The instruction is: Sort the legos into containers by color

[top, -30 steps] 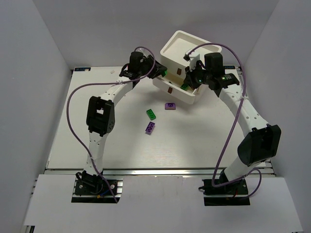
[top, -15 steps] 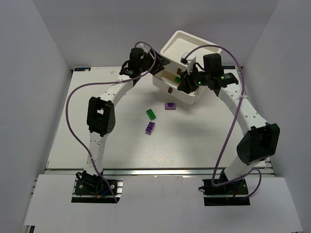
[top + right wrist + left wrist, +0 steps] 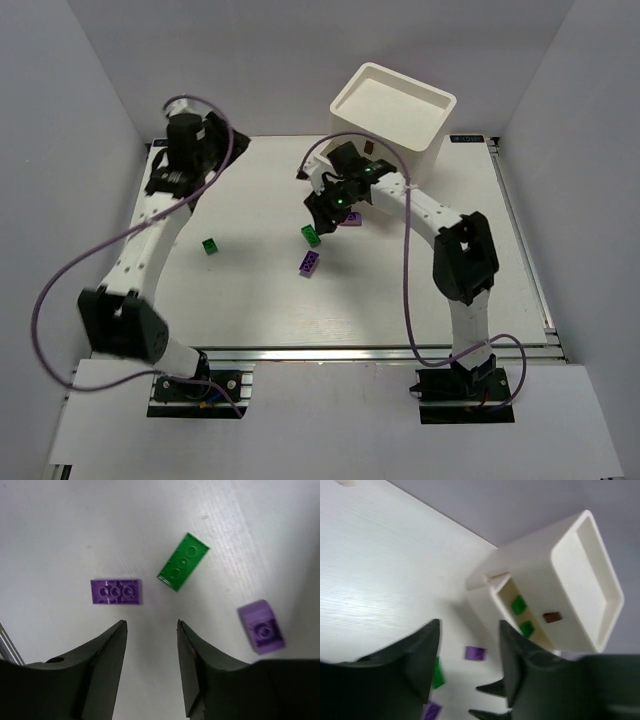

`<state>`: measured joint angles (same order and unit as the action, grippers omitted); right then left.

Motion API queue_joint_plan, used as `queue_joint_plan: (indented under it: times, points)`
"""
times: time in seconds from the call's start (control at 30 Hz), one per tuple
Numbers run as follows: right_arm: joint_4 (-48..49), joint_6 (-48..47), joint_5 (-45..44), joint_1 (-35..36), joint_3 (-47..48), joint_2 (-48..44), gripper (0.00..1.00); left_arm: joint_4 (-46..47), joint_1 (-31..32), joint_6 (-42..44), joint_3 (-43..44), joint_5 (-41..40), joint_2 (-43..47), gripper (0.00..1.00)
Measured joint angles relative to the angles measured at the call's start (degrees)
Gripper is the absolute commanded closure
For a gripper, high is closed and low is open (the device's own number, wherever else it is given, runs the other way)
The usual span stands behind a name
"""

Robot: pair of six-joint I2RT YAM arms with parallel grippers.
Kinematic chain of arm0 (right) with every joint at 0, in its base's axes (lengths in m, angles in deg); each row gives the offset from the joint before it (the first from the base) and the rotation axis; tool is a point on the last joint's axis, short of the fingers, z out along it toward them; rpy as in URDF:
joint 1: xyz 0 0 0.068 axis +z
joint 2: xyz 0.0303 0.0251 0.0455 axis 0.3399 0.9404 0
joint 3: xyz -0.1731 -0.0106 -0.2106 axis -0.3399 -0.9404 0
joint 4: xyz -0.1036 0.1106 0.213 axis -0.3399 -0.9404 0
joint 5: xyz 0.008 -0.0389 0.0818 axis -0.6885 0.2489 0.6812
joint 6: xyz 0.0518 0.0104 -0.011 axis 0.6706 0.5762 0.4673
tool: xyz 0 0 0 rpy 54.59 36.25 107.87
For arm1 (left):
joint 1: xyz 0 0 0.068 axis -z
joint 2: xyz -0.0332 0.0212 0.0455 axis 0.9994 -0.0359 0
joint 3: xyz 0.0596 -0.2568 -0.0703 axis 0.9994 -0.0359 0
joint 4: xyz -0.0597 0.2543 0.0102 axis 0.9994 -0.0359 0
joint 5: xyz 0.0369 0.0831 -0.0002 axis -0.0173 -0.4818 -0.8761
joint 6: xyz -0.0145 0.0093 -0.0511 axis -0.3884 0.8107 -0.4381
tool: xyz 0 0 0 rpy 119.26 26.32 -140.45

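Two white containers stand stacked at the back, the upper bin (image 3: 390, 105) skewed over the lower bin (image 3: 492, 587). Two green legos (image 3: 519, 605) show in the lower one. On the table lie a green lego (image 3: 183, 561), a flat purple lego (image 3: 116, 591) and a second purple lego (image 3: 261, 626). My right gripper (image 3: 151, 625) hangs open well above the table beside these three, with nothing between its fingers. Another green lego (image 3: 211, 246) lies alone to the left. My left gripper (image 3: 470, 630) is open and empty, raised at the far left (image 3: 215, 145), facing the bins.
White walls close in the table on the left, back and right. The right arm (image 3: 430, 205) arches from its base over the table's middle right. A purple cable (image 3: 60, 290) loops out beside the left arm.
Both arms have left the bins. The left one swung far to the left; the right one dropped over the loose legos and opened. A green lego now lies at the left.
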<state>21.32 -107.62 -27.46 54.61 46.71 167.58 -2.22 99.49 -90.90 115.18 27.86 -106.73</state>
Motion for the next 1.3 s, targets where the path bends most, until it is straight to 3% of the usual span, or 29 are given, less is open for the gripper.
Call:
queue_joint_plan:
  times: [0.13, 0.3, 0.53, 0.7, 0.83, 0.97, 1.13, 1.3]
  points:
    - [0.7, 2.9, -3.6, 3.3, -0.1, 4.0, 0.33, -4.1, -1.7, 1.6, -14.0, -6.1, 17.1, 0.33]
    - [3.7, 9.0, -9.7, 3.7, 0.9, 9.2, 0.31, -11.4, -1.0, 1.6, -25.0, -9.4, 25.4, 0.32]
    - [6.2, 14.4, -17.3, 5.3, 7.3, 18.3, 0.3, -20.0, -1.0, 1.6, -28.4, -13.9, 30.1, 0.28]
    - [8.7, 15.6, -19.4, 7.4, 9.9, 19.8, 0.33, -22.7, -1.0, 2.6, -28.6, -16.4, 32.4, 0.28]
    - [9.8, 16.5, -19.7, 8.4, 9.9, 20.6, 0.47, -23.9, -1.0, 3.1, -29.8, -17.6, 32.9, 0.28]
    - [10.6, 16.6, -19.5, 8.5, 9.9, 20.7, 0.76, -24.4, -1.0, 3.3, -31.2, -17.8, 32.9, 0.28]
    - [11.3, 16.3, -18.9, 8.0, 9.9, 20.7, 0.98, -24.8, -1.0, 3.3, -32.6, -17.9, 33.0, 0.28]
    - [12.4, 14.6, -18.3, 7.5, 8.9, 19.9, 1.0, -24.7, -1.0, 3.3, -33.5, -17.9, 33.0, 0.28]
